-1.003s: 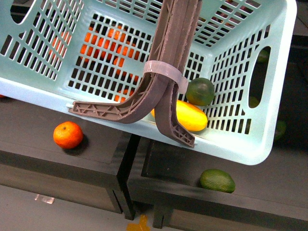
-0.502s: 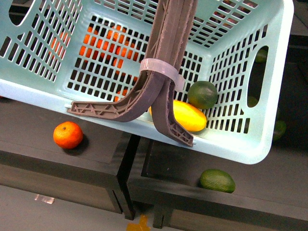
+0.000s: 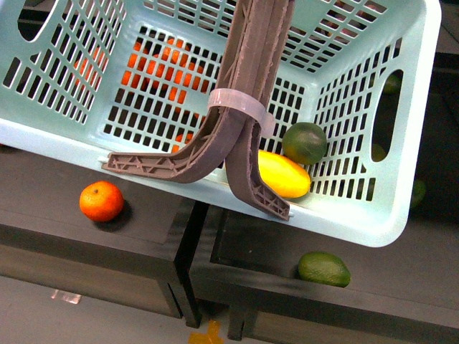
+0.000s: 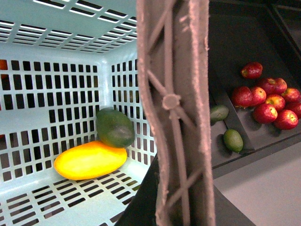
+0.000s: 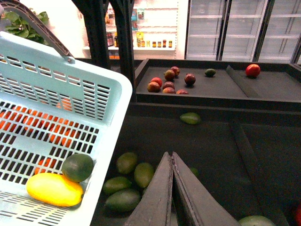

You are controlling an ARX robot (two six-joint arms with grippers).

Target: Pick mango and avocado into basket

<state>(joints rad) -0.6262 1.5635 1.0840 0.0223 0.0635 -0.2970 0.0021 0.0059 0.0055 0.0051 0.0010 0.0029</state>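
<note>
While the avocado [image 3: 304, 142] has rolled slightly toward the basket [image 3: 401, 129] corner beside the mango [image 3: 283, 173], both are inside, so the task looks done; right gripper [image 5: 172, 162] is closed empty, left gripper partly hidden by the basket handle.

No legible text, labels, brands or numbers in any view. The basket [image 3: 401, 215] carries no readable marking on its walls or handles. In the right wrist view, small products on far shelves [image 5: 150, 43] show packaging, but it is too small and blurred to read.
</note>
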